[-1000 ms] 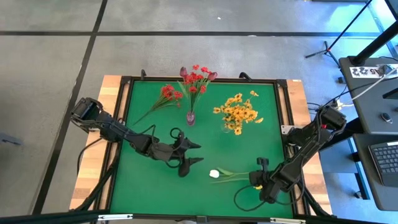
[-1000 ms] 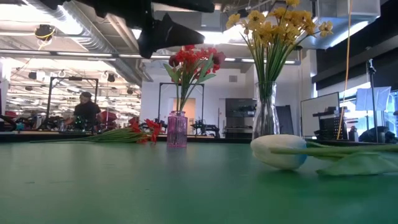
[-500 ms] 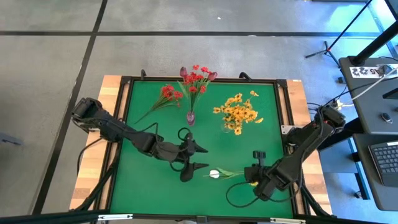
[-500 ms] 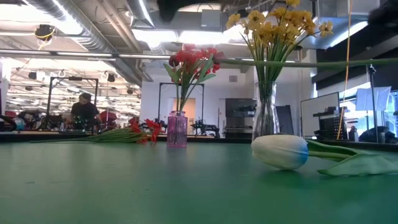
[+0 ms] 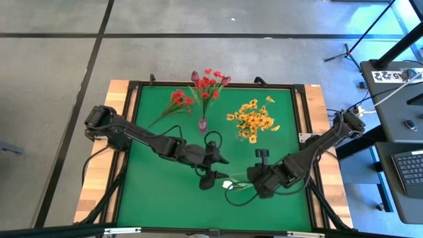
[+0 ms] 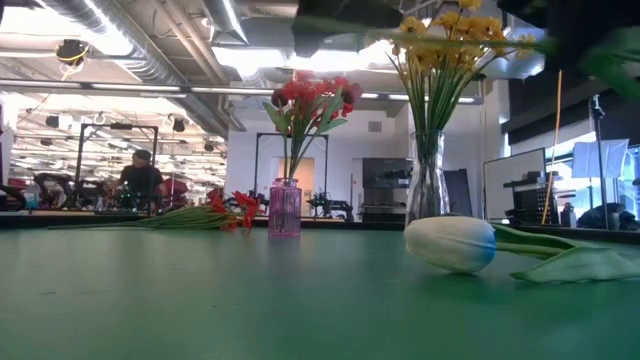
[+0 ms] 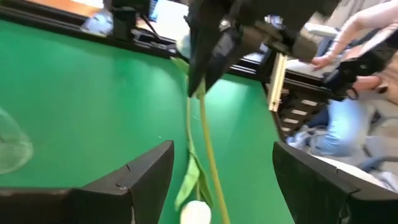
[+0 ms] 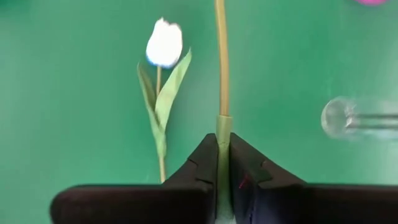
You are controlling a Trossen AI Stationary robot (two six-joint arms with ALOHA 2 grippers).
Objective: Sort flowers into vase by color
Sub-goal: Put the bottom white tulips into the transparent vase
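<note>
right wrist view: right end effector [image 8: 222,163] clamps a green stem [image 8: 221,74].

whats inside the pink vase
The pink vase holds red flowers with a maroon bud, stems upright. The stem ends inside the tinted glass can't be made out.

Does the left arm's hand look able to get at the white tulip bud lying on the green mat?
Probably yes: the left hand is open but still well above the mat where the white tulip bud lies. The right hand, shut on another thin green stem, crowds in close.
</note>
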